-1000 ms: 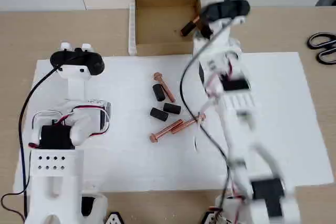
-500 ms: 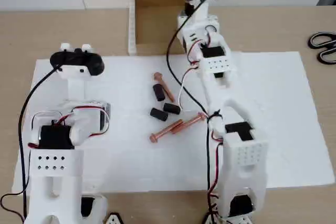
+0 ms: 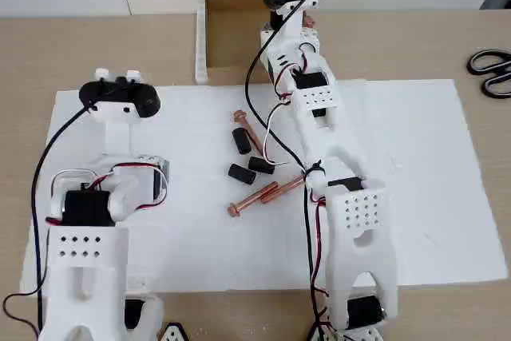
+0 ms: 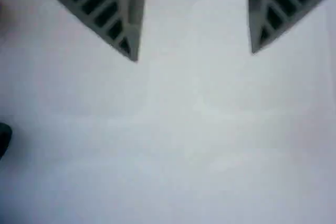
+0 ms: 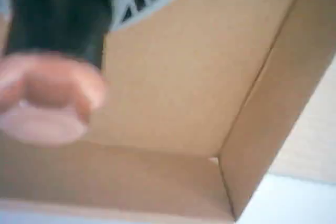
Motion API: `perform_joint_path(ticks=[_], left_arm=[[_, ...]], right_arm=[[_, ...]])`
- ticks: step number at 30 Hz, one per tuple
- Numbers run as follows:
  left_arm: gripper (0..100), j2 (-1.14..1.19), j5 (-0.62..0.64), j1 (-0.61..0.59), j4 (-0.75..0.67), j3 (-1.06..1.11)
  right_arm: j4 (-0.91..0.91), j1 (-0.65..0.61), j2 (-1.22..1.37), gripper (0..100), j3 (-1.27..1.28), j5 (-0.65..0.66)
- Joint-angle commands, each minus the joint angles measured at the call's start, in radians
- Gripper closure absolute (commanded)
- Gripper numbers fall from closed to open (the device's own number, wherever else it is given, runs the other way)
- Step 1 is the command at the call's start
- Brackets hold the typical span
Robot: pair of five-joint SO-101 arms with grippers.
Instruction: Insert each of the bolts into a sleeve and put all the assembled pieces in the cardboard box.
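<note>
My right hand (image 3: pixel 303 20) is clamped on a sleeved bolt (image 5: pixel 52 98) over the cardboard box (image 5: pixel 173 77) at the table's (image 3: pixel 96 45) far edge | my left hand (image 4: pixel 194 48) hangs fingers apart above the white sheet (image 4: pixel 184 145) | mid-sheet lie three bolts (image 3: pixel 254 197) and three sleeves (image 3: pixel 242 173) | scissors (image 3: pixel 491 69) lie on bare wood, far right
</note>
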Motion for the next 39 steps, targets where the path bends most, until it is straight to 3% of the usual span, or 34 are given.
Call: perform_joint_path(ticks=[1, 5, 17, 26, 39], left_arm=[[87, -0.017, -0.005, -0.002, -0.002, 0.002], [87, -0.017, -0.005, -0.002, -0.002, -0.004], [87, -0.017, -0.005, -0.002, -0.002, -0.004], [87, -0.017, -0.005, -0.002, -0.002, -0.005], [87, -0.011, -0.002, -0.006, -0.063, 0.035]], right_arm=[[-0.022, -0.007, 0.001, 88.9, -0.098, 0.006], [-0.022, -0.007, 0.019, 81.6, -0.106, 0.008], [0.004, -0.004, 0.015, 81.5, -0.133, 0.009], [0.604, -0.010, -0.216, 81.5, -0.189, 0.005], [1.250, -0.122, -0.421, 81.5, -0.189, 0.006]])
